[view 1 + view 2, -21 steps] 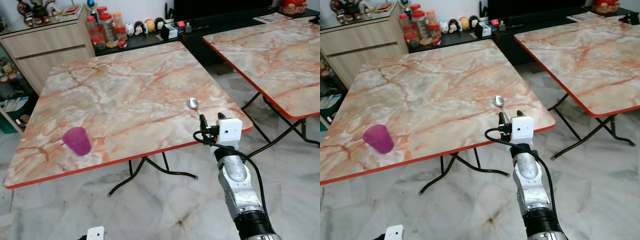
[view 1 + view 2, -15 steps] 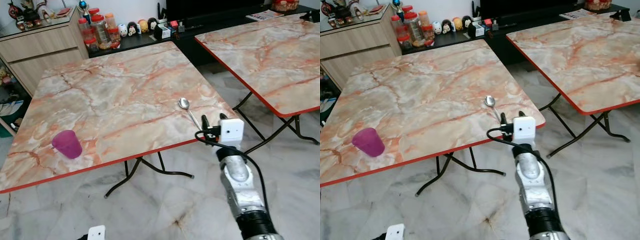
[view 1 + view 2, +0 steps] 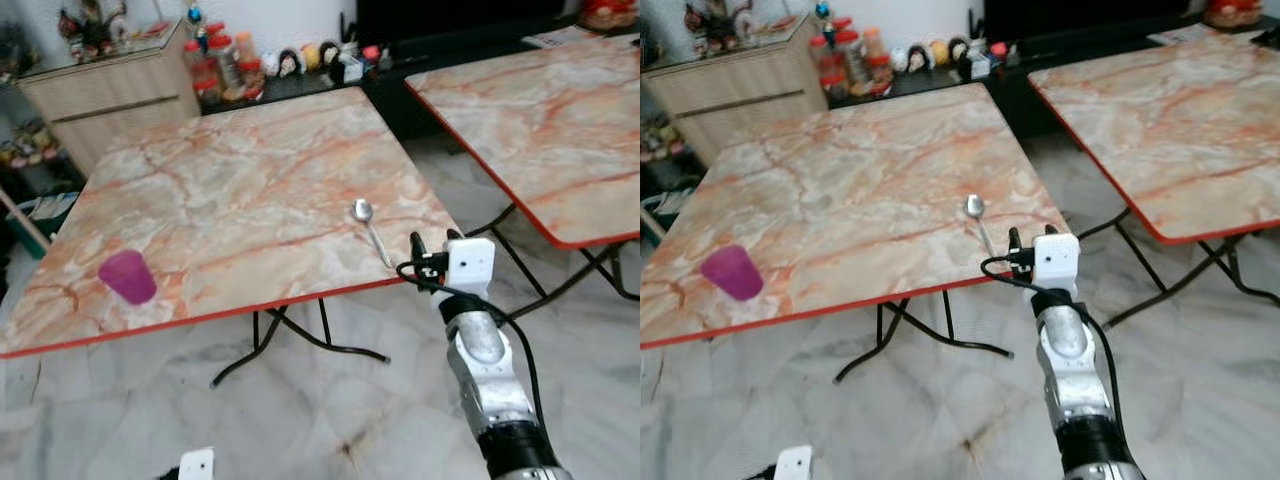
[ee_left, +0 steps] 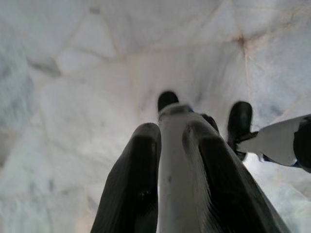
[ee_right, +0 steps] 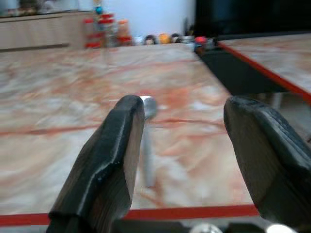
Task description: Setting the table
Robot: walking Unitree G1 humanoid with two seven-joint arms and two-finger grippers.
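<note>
A metal spoon [image 3: 368, 228] lies on the marble-topped table [image 3: 240, 180] near its front right corner, bowl pointing away from me. My right gripper [image 3: 432, 240] hovers at the table's red edge just right of the spoon's handle, open and holding nothing. In the right wrist view the spoon [image 5: 146, 145] lies on the table beyond the spread fingers [image 5: 104, 174]. A purple cup [image 3: 128, 276] stands upright near the front left edge. My left gripper [image 4: 170, 126] hangs low over the floor, its black fingers closed around a pale long object.
A second marble table [image 3: 540, 110] stands to the right, with a floor gap between the two. At the back are a wooden cabinet [image 3: 120, 95] and a low dark shelf with jars and figurines [image 3: 260, 65]. The floor [image 3: 330, 420] is marble tile.
The whole view has shifted as the camera moved. My right gripper stays open by the spoon's handle at the table edge. The spoon and cup lie where they were.
</note>
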